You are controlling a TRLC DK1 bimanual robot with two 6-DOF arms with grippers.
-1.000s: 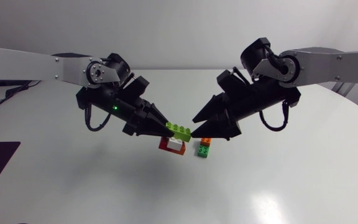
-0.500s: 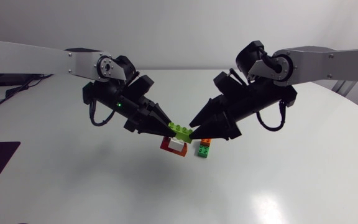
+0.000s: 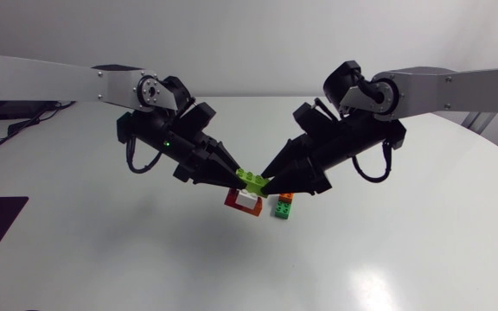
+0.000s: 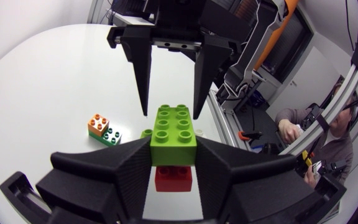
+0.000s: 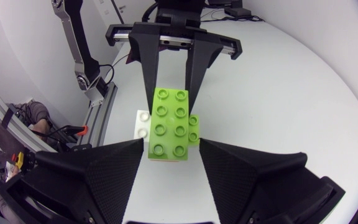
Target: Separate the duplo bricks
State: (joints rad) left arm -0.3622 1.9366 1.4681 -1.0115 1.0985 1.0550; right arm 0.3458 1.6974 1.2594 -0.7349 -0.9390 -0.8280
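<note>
A lime green brick hangs above the table with my left gripper shut on its left end. In the left wrist view the brick sits tight between the fingers. My right gripper meets it from the other side. Its fingers straddle the brick's free end with small gaps, so it is open. Under the brick, a red and white stack hangs joined to it; its red part shows below the left fingers. An orange brick on a green one stands just to the right.
Both arms come in from the sides and meet over the middle of the white table. The orange and green pair lies close beside the right gripper's fingers.
My right gripper's fingers have drawn closer together around the free end of the lime brick. The left gripper, still holding the brick, has shifted slightly.
</note>
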